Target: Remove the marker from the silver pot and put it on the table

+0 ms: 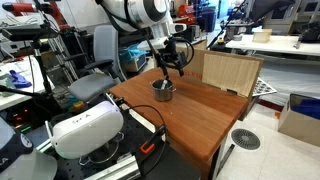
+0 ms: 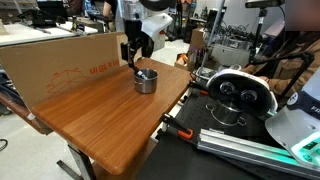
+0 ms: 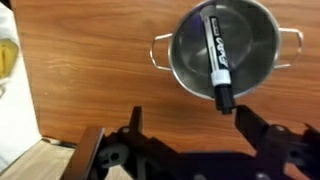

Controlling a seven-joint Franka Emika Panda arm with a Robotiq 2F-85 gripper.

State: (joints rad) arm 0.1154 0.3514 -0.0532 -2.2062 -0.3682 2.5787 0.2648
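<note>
The silver pot (image 3: 224, 50) stands on the reddish-brown table (image 3: 90, 70); it also shows in both exterior views (image 1: 163, 91) (image 2: 146, 81). The marker (image 3: 216, 55) lies in the pot, whitish body with a dark cap leaning over the rim nearest my fingers. My gripper (image 3: 188, 118) is open and empty above the pot, its dark fingers apart, the marker's cap just beyond the fingertips. In the exterior views the gripper (image 1: 172, 68) (image 2: 134, 60) hangs just above the pot.
A pale plywood board (image 1: 228, 72) stands upright at the table's far edge, beside the pot. A cardboard panel (image 2: 60, 65) stands along the same edge. A white headset device (image 1: 85, 128) and cables lie off the table's end.
</note>
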